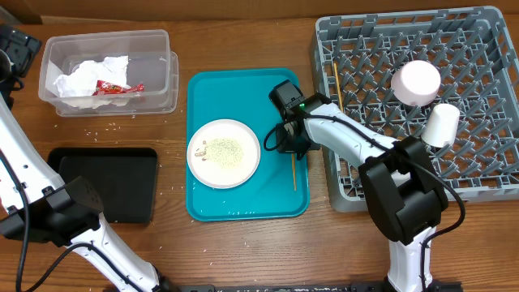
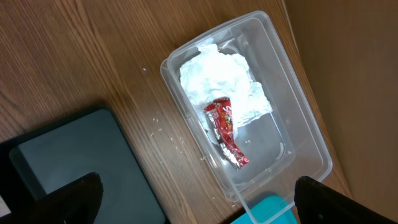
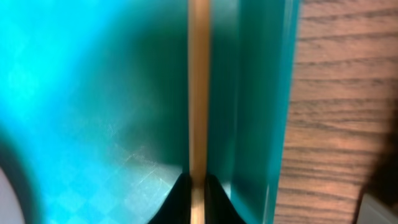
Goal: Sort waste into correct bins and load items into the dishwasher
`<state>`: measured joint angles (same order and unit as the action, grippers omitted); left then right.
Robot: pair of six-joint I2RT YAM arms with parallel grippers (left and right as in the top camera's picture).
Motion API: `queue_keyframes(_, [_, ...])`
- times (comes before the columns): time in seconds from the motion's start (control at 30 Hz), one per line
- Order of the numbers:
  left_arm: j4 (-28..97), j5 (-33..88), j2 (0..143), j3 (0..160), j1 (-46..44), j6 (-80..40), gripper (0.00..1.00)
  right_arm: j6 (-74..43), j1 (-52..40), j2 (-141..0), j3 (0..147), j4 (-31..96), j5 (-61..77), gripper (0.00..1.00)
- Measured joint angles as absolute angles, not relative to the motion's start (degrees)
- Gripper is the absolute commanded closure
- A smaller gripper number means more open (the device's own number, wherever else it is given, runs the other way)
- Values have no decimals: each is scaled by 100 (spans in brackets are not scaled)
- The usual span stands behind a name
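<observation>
At the far left, the left gripper (image 2: pixel 208 202) hangs wide open and empty left of the clear tub (image 1: pixel 154 40), which holds the napkin (image 1: pixel 81 77) and the red wrapper (image 1: pixel 113 88). The black tray (image 1: pixel 105 186) lies nearer the robot. In the middle, the teal tray (image 1: pixel 243 207) carries the plate (image 1: pixel 243 166) with rice (image 1: pixel 225 148). Along that tray's right rim lies 1 chopstick (image 1: pixel 293 174), its long axis parallel to the rim. The right gripper (image 1: pixel 293 144) sits around its middle, fingers (image 3: pixel 174 205) nearly together, pinching the stick from both sides. The rack (image 1: pixel 486 49) lies just right, so the right arm is nearer. The move looks like a lift and swing rightward, towards the other chopstick (image 1: pixel 336 81) at the rack's left edge.
</observation>
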<state>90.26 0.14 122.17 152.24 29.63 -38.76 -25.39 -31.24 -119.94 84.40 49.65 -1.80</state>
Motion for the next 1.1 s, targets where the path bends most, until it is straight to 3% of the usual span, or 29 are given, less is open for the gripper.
queue_keyframes(0.2, [9026, 14, 12217, 15224, 2963, -3876, 0, -2547, -3105, -12003, 8689, 5612, -32, 96])
queue_keyframes(0.37, [9024, 14, 12217, 15224, 2963, -3876, 0, -2418, -2873, -12040, 10066, 6464, -43, 96])
queue_keyframes(0.6, [9026, 14, 12217, 15224, 2963, -3876, 0, -1352, -1765, -11970, 12125, 7046, -40, 96])
queue_keyframes(0.83, [9026, 16, 12217, 15224, 2963, -3876, 0, -217, -768, -11902, 12119, 7314, 735, 96])
queue_keyframes(0.93, [9028, 16, 12217, 15224, 2963, -3876, 0, -49, -738, -11902, 11850, 7194, 891, 90])
queue_keyframes(1.1, [9026, 14, 12217, 15224, 2963, -3874, 0, 73, -794, -11913, 11240, 7017, 1052, 71])
